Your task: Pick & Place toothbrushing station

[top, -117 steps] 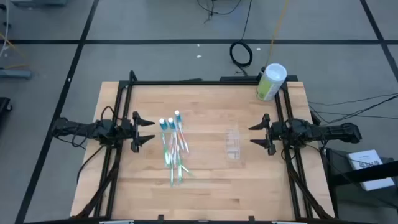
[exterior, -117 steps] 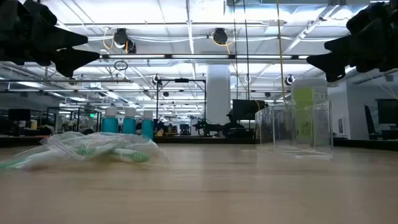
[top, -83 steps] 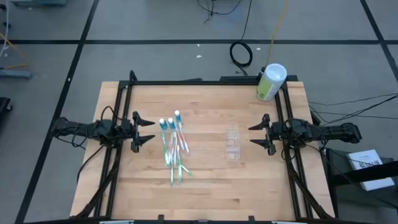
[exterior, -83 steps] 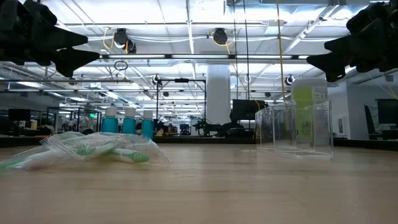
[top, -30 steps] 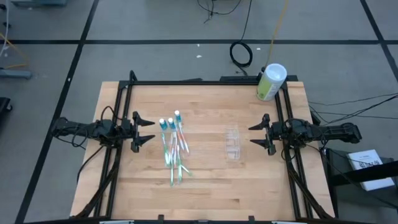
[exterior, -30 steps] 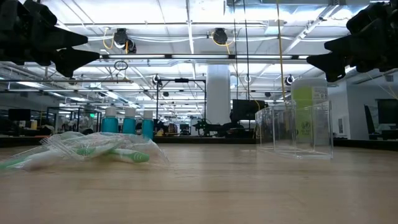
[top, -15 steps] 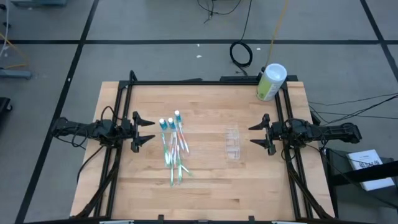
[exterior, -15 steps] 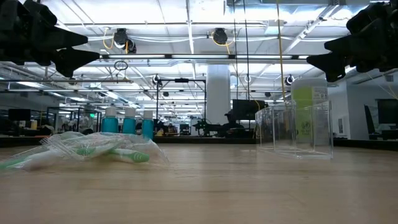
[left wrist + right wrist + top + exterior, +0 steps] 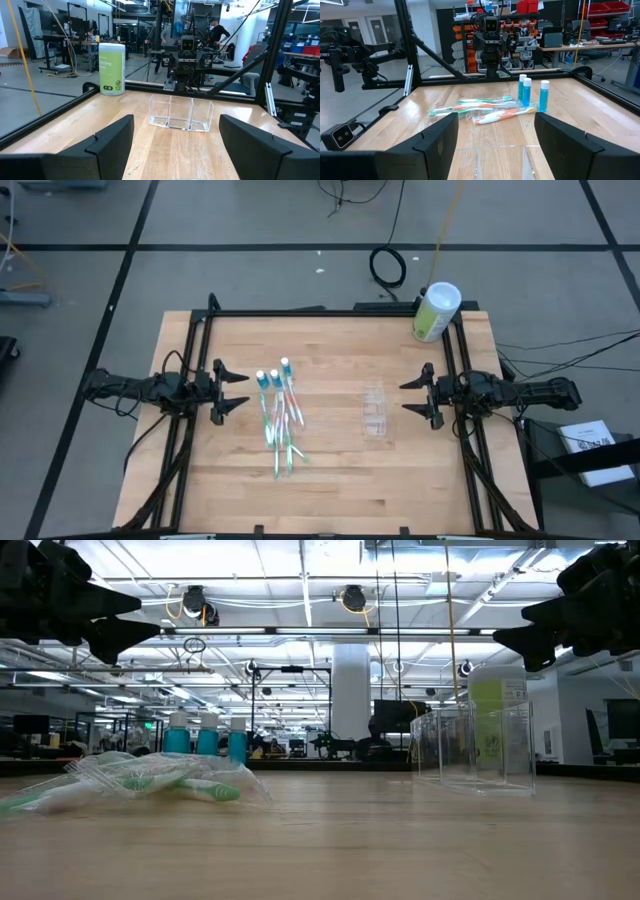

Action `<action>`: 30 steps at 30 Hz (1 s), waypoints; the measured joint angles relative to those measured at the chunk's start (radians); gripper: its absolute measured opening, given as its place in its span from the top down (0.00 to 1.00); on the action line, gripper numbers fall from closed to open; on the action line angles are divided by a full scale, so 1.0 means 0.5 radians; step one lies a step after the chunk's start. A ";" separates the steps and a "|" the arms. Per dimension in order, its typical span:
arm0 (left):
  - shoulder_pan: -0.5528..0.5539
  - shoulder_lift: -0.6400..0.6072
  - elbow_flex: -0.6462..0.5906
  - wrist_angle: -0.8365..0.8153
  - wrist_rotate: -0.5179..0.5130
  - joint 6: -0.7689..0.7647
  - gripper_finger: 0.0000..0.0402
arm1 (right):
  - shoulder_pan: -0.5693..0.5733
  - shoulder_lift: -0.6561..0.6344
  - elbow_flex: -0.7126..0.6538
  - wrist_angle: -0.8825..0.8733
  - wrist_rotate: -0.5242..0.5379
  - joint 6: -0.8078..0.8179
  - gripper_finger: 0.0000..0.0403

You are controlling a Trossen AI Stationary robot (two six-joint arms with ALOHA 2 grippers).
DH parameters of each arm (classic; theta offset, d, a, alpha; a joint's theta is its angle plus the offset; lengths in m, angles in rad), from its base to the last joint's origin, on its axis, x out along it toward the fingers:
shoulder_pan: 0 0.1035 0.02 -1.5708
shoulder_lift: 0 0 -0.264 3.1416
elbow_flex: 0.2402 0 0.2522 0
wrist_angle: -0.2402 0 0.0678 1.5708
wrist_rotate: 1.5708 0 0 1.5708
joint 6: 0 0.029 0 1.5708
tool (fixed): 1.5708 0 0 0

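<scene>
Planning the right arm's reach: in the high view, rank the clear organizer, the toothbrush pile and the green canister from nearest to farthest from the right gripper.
1. Clear organizer, just inboard of the right gripper.
2. Green canister, at the far right corner.
3. Toothbrush pile, across on the left half.

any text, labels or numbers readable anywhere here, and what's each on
No text reads clearly enough to quote.
Pale-green canister: dark print and a round mark on its label, too small to read.
White item on the floor by the right arm: a dark square printed patch, too blurred to read.
Small teal-capped tubes: no legible print.
Toothbrushes and clear holder: no lettering visible.
</scene>
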 joint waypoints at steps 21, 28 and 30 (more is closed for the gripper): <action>0.000 0.000 -0.001 0.011 0.000 0.058 0.26 | 0.000 0.000 0.000 0.001 -0.001 0.330 0.37; 0.000 0.000 -0.001 0.012 0.000 0.053 0.26 | 0.000 -0.001 0.000 0.074 -0.001 0.746 0.37; -0.001 0.000 -0.002 0.020 -0.001 0.053 0.26 | 0.000 -0.001 0.000 0.102 0.002 0.743 0.37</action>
